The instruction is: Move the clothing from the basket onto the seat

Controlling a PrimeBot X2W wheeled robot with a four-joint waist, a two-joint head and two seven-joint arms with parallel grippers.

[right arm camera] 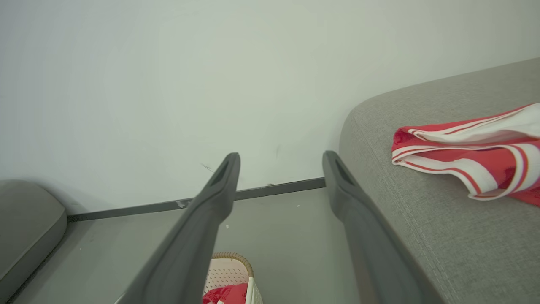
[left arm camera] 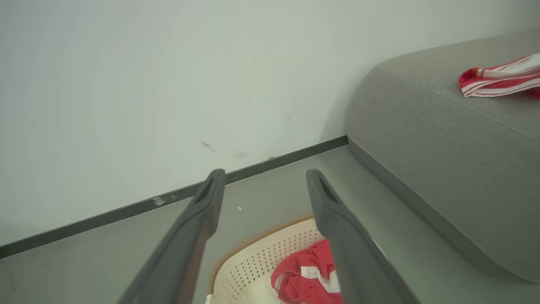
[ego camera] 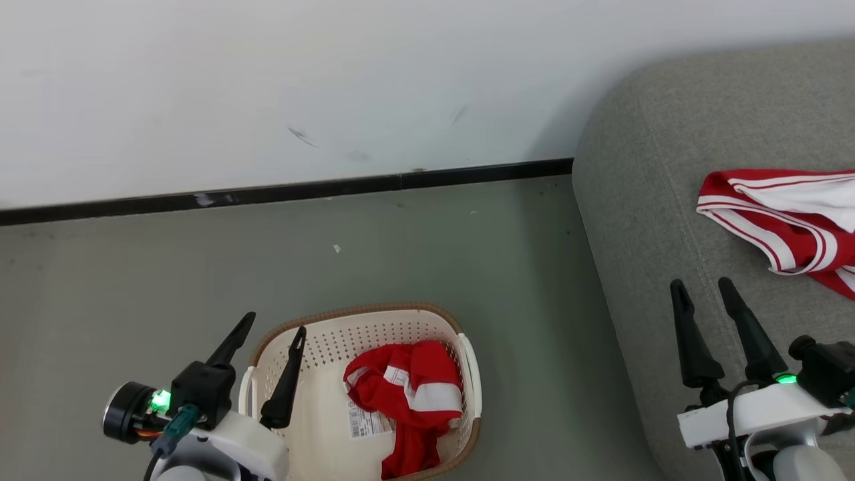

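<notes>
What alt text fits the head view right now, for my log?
A cream basket on the floor holds a crumpled red garment, with the open left gripper by its left rim. To the right, a second red-and-white garment lies on the grey seat, and the open right gripper is over the seat's near part.

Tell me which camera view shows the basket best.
The head view: it looks down into the basket, showing nearly all its rim, the label and the red clothing inside. The left wrist view catches its far wall, cropped; the right wrist view, a small corner.
</notes>
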